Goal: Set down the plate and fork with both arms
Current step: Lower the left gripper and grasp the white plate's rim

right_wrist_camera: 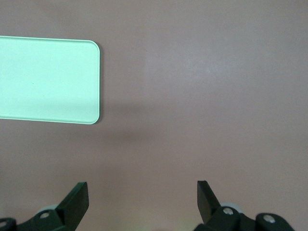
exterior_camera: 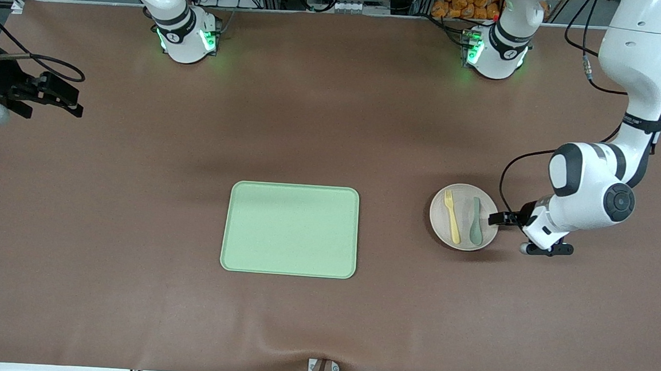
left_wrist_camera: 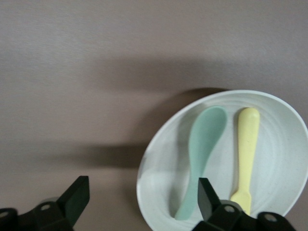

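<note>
Both grippers' jaws gape empty: left gripper at the plate rim, right gripper waiting.

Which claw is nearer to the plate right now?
Left. The left claw is open at the plate's rim, on the side toward the left arm's end of the table. The right claw waits, open, over bare table at the right arm's end, past the tray.
</note>
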Robot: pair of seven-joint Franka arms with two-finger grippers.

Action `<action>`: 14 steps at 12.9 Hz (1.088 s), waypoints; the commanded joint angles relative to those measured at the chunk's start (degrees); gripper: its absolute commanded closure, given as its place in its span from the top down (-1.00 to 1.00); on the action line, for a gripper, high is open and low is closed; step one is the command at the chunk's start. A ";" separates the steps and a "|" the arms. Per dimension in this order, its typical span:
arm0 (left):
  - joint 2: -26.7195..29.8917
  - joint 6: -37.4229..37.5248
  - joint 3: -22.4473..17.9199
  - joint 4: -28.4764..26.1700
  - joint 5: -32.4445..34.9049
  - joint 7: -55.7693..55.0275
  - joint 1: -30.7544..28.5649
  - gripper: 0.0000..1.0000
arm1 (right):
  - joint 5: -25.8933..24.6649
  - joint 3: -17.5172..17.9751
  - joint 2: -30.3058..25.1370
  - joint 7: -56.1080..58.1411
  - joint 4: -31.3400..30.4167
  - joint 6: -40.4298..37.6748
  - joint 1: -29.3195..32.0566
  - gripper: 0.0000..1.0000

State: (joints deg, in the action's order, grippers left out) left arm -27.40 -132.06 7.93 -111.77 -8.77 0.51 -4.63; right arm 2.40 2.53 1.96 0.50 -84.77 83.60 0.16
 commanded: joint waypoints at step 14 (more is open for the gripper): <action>-3.98 -1.97 1.04 -0.55 -7.93 11.44 -2.48 -0.24 | 0.06 0.10 -0.20 -0.15 -0.13 -0.99 0.46 1.00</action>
State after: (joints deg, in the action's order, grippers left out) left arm -31.01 -133.09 8.66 -112.11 -15.26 9.73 -6.68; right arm 2.40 2.49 1.96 0.50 -84.78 83.08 0.20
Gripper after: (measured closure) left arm 0.564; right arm 0.000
